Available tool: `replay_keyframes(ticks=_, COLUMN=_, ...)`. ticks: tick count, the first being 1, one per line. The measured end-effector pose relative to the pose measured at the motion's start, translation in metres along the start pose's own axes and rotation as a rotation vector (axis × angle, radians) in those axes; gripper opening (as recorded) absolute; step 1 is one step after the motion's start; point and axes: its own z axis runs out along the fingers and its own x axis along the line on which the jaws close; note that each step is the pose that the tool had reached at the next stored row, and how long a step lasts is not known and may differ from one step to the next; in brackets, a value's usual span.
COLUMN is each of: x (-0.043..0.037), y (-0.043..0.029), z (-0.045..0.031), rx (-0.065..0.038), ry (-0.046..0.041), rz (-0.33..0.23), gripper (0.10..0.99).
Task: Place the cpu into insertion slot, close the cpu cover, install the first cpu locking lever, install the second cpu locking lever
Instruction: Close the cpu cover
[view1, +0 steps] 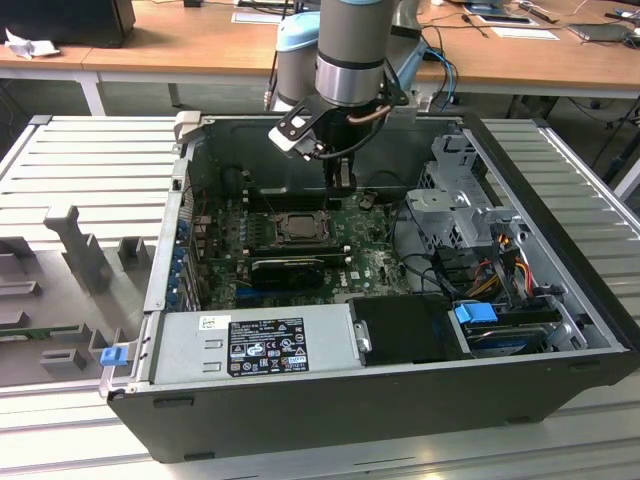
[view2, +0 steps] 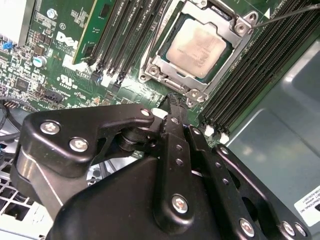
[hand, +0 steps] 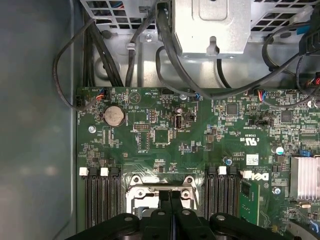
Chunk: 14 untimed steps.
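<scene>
Surface: ribbed grey metal table (view1: 90, 150) is seen under an open black computer case (view1: 400, 400), laid flat so its inside faces up.
Chip: pale silvery square cpu (view2: 200, 47) is seated in the dark-framed insertion slot (view1: 279, 228).
Cover: silvery metal cpu cover (view2: 159, 65) is folded down around it, judged closed.
Gripper: black gripper (hand: 171, 200) is held near the insertion slot's edge, fingers pressed together, nothing gripped, likely for pushing.
Lever: thin wire lever (view2: 287, 14) is seen jutting out, judged unlatched.

A ribbed metal table (view1: 90, 150) carries the open computer case (view1: 380, 410) and grey fixture blocks (view1: 78, 245)
</scene>
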Motion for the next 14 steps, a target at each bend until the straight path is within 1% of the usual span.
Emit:
replay_keyframes(ticks=9, x=0.0, y=-0.0019, z=0.0098, rx=0.0, ry=-0.0001, rz=-0.005, gripper=0.106)
replay_keyframes(ticks=14, x=0.0, y=-0.0078, z=0.0152, rx=0.0, ry=-0.0001, rz=-0.01, gripper=0.106)
